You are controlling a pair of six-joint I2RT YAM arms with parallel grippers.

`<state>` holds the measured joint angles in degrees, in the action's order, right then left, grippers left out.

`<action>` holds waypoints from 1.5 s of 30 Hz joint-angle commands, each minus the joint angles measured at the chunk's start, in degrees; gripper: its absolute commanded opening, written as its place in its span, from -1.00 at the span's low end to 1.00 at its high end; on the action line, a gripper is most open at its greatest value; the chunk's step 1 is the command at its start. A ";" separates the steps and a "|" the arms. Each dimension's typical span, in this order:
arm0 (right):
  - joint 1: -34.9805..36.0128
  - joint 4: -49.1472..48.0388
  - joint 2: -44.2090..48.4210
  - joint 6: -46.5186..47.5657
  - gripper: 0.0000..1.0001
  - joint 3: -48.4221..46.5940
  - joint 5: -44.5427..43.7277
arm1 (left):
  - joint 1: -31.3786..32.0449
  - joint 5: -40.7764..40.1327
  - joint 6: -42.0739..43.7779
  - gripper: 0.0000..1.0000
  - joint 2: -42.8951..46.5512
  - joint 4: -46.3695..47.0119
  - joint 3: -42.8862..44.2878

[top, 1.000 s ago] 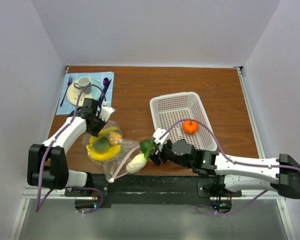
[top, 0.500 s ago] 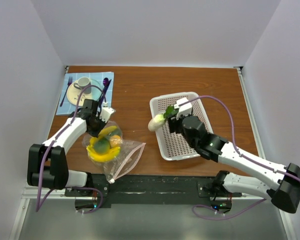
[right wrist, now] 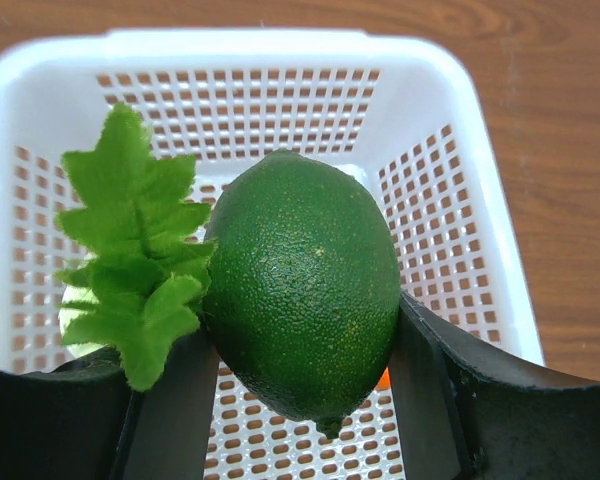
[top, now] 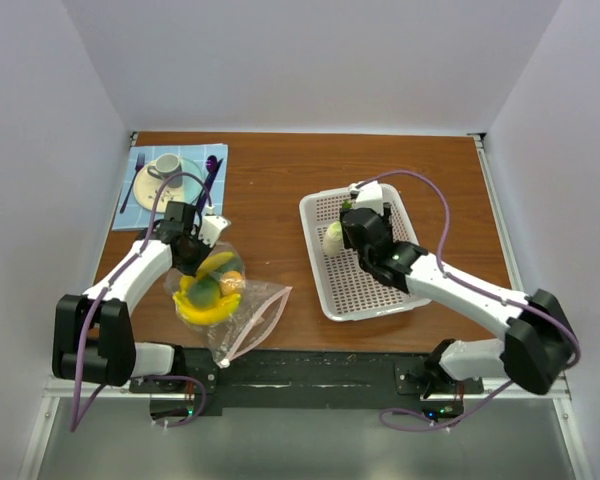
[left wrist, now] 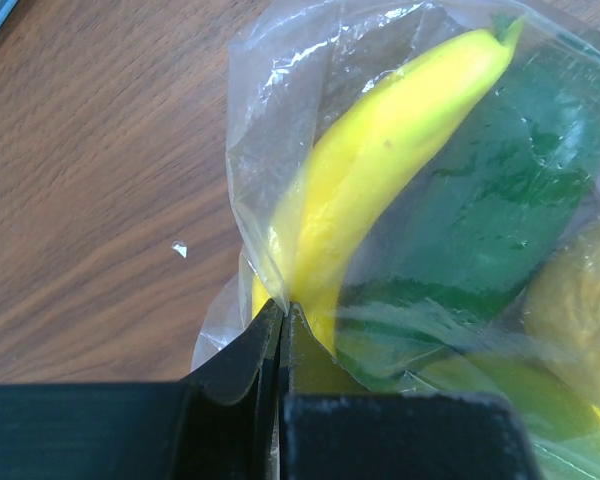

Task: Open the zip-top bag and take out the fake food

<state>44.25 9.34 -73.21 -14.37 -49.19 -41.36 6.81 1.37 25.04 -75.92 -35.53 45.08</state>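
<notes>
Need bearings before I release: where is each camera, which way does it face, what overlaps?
Top external: above and behind the bases, facing down on the table; left arm and right arm whole, left gripper at the zip-top bag, right gripper over the white basket.
Left wrist: on that wrist, facing along shut fingers pinching bag plastic, toward the banana.
Right wrist: on that wrist, facing past fingers clamped on a green lime, into the basket.
Shared: top and left wrist, banana and bag; top and right wrist, basket.

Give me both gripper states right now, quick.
Left gripper: closed, pinching the edge of the bag.
Right gripper: closed on a green lime, over the basket.
</notes>
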 commanded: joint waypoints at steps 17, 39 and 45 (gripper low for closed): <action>12.82 5.08 7.73 4.43 0.97 -3.99 11.58 | -0.13 5.75 -1.48 -1.00 3.06 -9.30 6.95; 31.42 -22.44 -4.73 2.95 -0.53 5.95 29.76 | -0.13 0.39 -3.42 -1.00 -0.28 -4.29 2.12; 32.39 -24.02 -9.74 3.03 -0.44 3.58 31.95 | -0.04 -0.14 -3.33 -1.00 -0.19 -4.02 1.24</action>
<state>75.99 -9.96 -80.58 -11.79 -41.67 -11.86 6.83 2.17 22.98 -76.16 -40.86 46.94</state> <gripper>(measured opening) 0.244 0.027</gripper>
